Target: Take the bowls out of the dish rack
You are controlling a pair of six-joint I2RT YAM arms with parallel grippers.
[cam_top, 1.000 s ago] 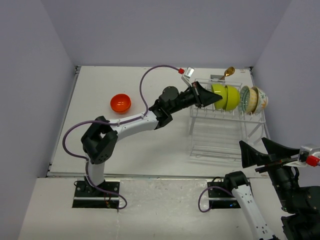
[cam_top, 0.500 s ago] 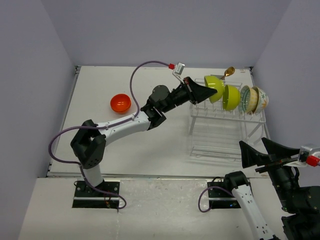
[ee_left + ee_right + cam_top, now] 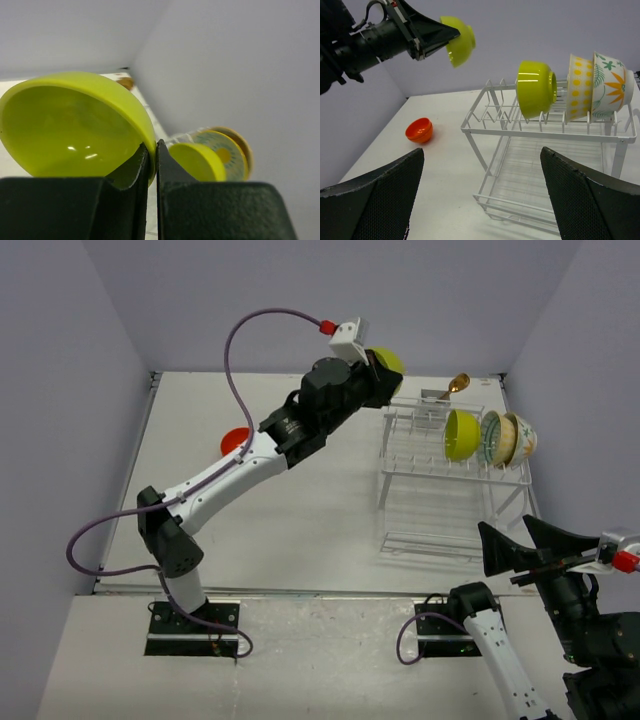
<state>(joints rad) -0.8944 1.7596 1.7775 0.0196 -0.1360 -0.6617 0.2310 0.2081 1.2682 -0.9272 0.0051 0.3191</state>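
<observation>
On the top camera, my left pincer [image 3: 378, 372] is raised high and pressed onto a lime-green bowl [image 3: 388, 360], which hangs in the air clear of the dish rack [image 3: 455, 472]. The rack stands below that pincer and to its right. On the rack's upper tier, a 2nd lime-green bowl [image 3: 461, 435] and 2 patterned bowls [image 3: 518, 440] stand on edge, with a gold spoon [image 3: 458, 384] at the back. An orange-red bowl [image 3: 232, 440] sits on the table [image 3: 300, 530] to the pincer's left, partly hidden by the arm. My right pincer [image 3: 505, 523] hovers spread wide at the rack's near corner, holding nothing. On the left wrist camera, the 2 fingers [image 3: 125, 200] pinch the bowl's rim, 1 inside and 1 outside. On the right wrist camera, the rack lies ahead of the spread pincer, untouched.
</observation>
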